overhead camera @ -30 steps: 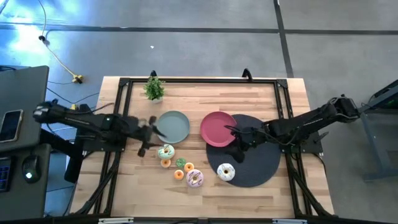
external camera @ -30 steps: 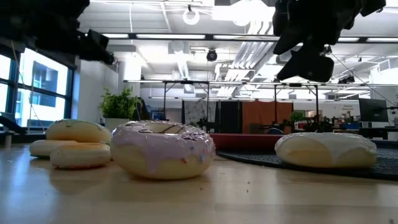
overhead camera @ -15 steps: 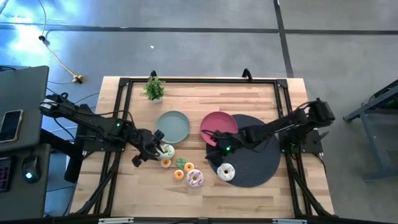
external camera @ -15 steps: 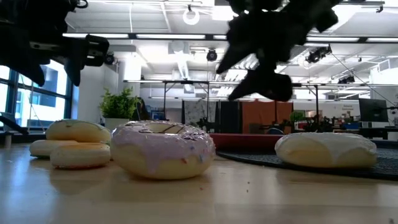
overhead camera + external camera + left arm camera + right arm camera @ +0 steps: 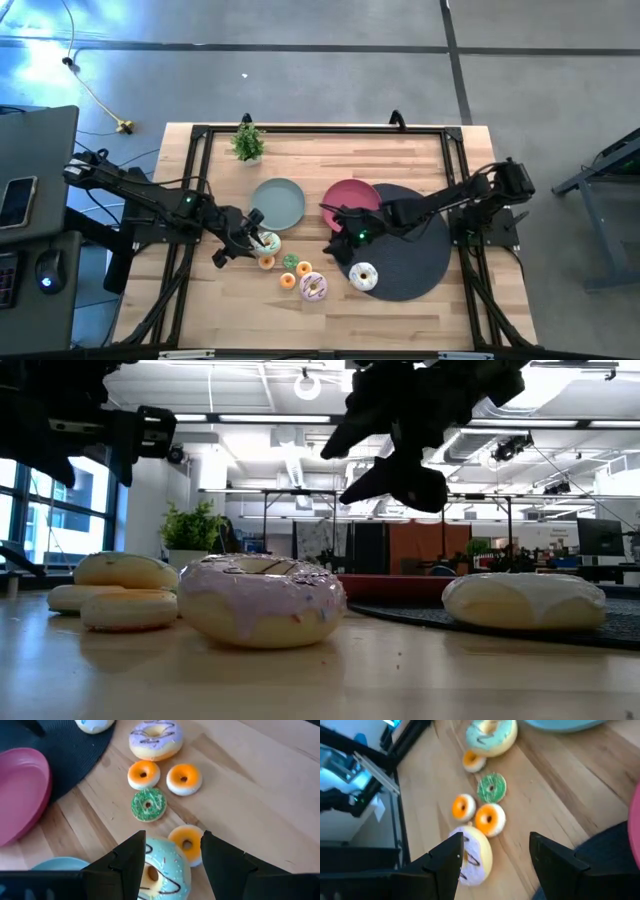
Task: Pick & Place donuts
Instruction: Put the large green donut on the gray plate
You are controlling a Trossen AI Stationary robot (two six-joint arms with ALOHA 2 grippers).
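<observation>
Hovering over the pale green donut (image 5: pixel 159 870), left gripper (image 5: pixel 171 851) partly open, fingers (image 5: pixel 131 860) either side of the ring and clasping nothing. In the high view, left gripper (image 5: pixel 247 235) just beside the grey-green plate (image 5: pixel 278 202), at the plate's near edge, with the pale green donut (image 5: pixel 266 243) directly beneath.

Hanging over the wooden surface (image 5: pixel 330 160) between the pink plate (image 5: pixel 351 205) and the donut cluster, right gripper (image 5: pixel 340 232) also released, fingers (image 5: pixel 451 856) apart and empty, clear of the surface. In the low view, right gripper (image 5: pixel 395 435) raised well above the donuts.

Lying in a loose cluster near the front middle of the surface: small orange donut (image 5: pixel 187 841) touching the pale green one; small green donut (image 5: pixel 148 804) just beyond; two more orange donuts (image 5: pixel 143 774) (image 5: pixel 184 778) side by side; pink donut (image 5: pixel 155 739) farthest from the left gripper. From above, small green donut (image 5: pixel 290 262), orange donuts (image 5: pixel 287 281) (image 5: pixel 304 269) and pink donut (image 5: pixel 313 287) close together.

Resting apart on the black round mat (image 5: pixel 420 265), white donut (image 5: pixel 362 276) near the mat's front left edge. Pink plate overlapping the mat's far left rim.

Standing at the far left of the surface, small potted plant (image 5: pixel 247 141). Seen level, pink donut (image 5: pixel 262 600) foremost, white donut (image 5: pixel 525 600) on the mat to one side.
</observation>
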